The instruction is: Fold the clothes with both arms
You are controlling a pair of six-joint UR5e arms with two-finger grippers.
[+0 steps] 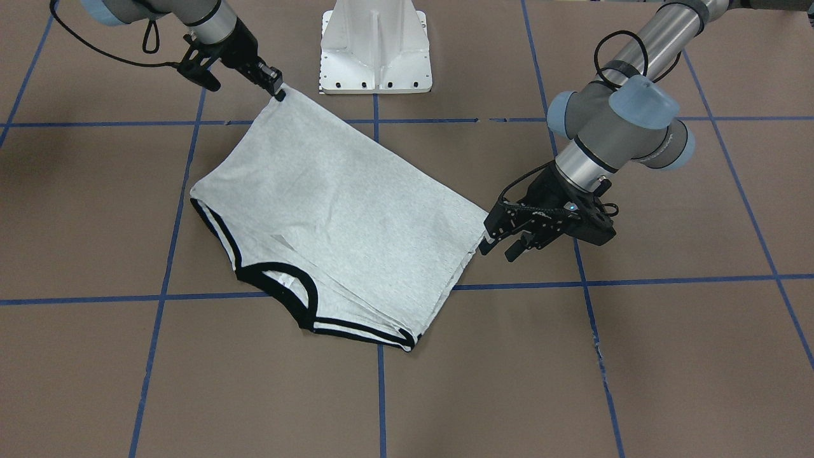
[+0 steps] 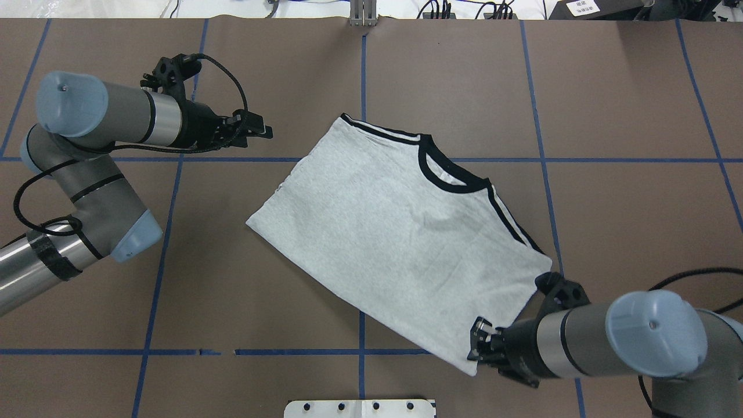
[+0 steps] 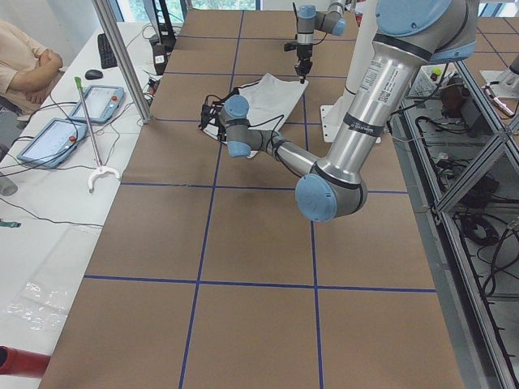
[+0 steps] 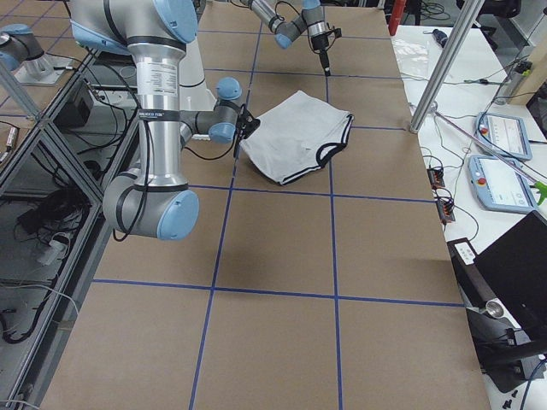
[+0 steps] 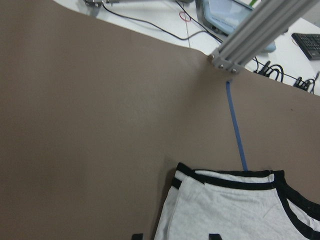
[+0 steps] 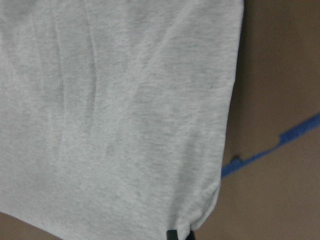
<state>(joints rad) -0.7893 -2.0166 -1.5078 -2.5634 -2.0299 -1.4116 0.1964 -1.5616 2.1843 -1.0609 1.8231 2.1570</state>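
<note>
The light grey T-shirt (image 1: 337, 210) lies folded on the brown table, plain side up, with its black collar (image 2: 447, 171) and shoulder stripes showing; the cartoon head is hidden. My right gripper (image 1: 278, 91) is shut on one hem corner of the shirt, which also shows in the overhead view (image 2: 477, 345) and the right wrist view (image 6: 178, 234). My left gripper (image 1: 499, 249) is open beside the shirt's opposite side edge and holds nothing. In the overhead view it (image 2: 266, 131) stands apart from the cloth. The left wrist view shows the shirt (image 5: 235, 210) just ahead of the open fingertips (image 5: 136, 236).
The white pedestal base (image 1: 375, 51) stands at the robot's edge of the table, behind the shirt. Blue tape lines (image 1: 668, 280) grid the table. A metal post (image 5: 260, 25) and control tablets (image 3: 97, 101) stand off the far edge, near a seated person (image 3: 24, 61).
</note>
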